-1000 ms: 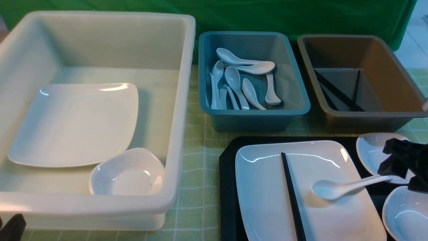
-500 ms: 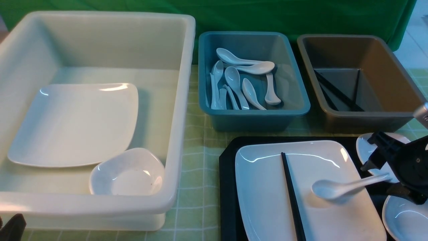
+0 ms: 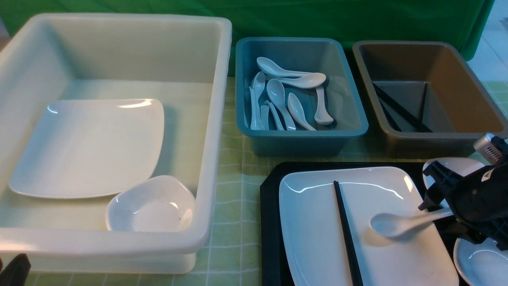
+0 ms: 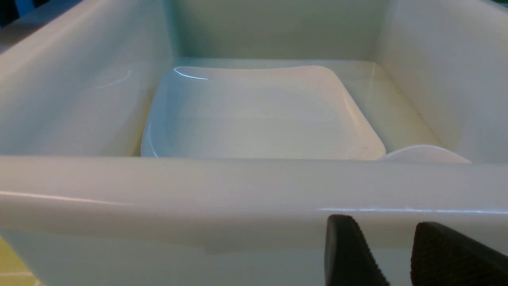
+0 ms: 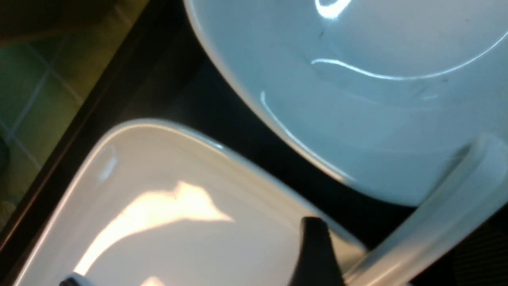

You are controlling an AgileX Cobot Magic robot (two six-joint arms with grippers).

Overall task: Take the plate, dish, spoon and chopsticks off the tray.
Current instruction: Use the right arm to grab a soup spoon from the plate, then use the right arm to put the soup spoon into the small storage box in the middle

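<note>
The black tray (image 3: 270, 222) sits at the near right and carries the large white plate (image 3: 313, 222). Black chopsticks (image 3: 347, 234) lie along the plate. The white spoon (image 3: 391, 225) rests with its bowl on the plate, its handle (image 5: 448, 198) pointing right. My right gripper (image 3: 440, 218) is open, one finger (image 5: 315, 254) on each side of that handle. Two small white dishes stand on the tray's right side: one dish (image 3: 456, 165) behind the gripper, the other dish (image 3: 480, 264) in front. My left gripper (image 4: 383, 222) is open and empty, just outside the white tub's near wall.
A big white tub (image 3: 216, 119) at left holds another plate and a small dish. Behind the tray, a teal bin (image 3: 301, 137) holds several spoons and a brown bin (image 3: 436, 139) holds black chopsticks. A green checked cloth covers the table.
My right gripper has swung in from the right edge and turned, now straddling the spoon's handle. The spoon has hardly shifted. The left arm has not moved.
</note>
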